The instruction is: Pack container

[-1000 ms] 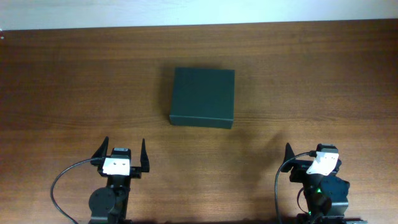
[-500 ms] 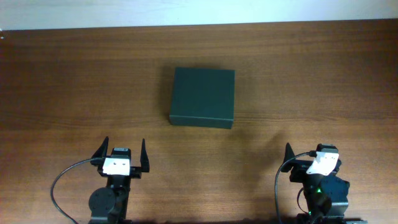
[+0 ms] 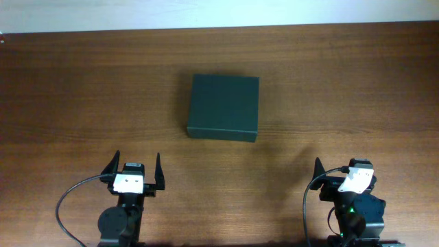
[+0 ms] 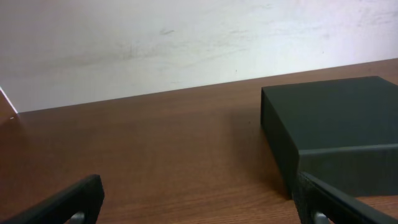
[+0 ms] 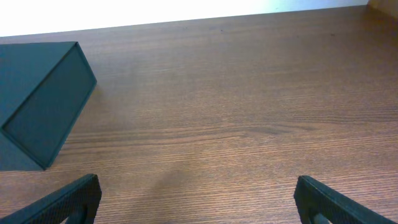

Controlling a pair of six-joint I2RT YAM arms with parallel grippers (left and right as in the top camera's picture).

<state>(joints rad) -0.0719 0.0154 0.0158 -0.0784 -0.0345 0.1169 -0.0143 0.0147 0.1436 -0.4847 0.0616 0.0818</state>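
Note:
The container (image 3: pixel 224 107) is a dark green square box, lid shut, lying flat on the wooden table at the middle. It also shows at the right of the left wrist view (image 4: pixel 336 134) and at the left of the right wrist view (image 5: pixel 38 102). My left gripper (image 3: pixel 135 167) is open and empty near the front edge, below and left of the container. My right gripper (image 3: pixel 341 173) is open and empty near the front right. Both sets of fingers show wide apart in the wrist views, left (image 4: pixel 199 202) and right (image 5: pixel 199 202).
A brown wooden table (image 3: pixel 357 89) spans the view. A white wall (image 4: pixel 155 37) runs along its far edge. No other objects show.

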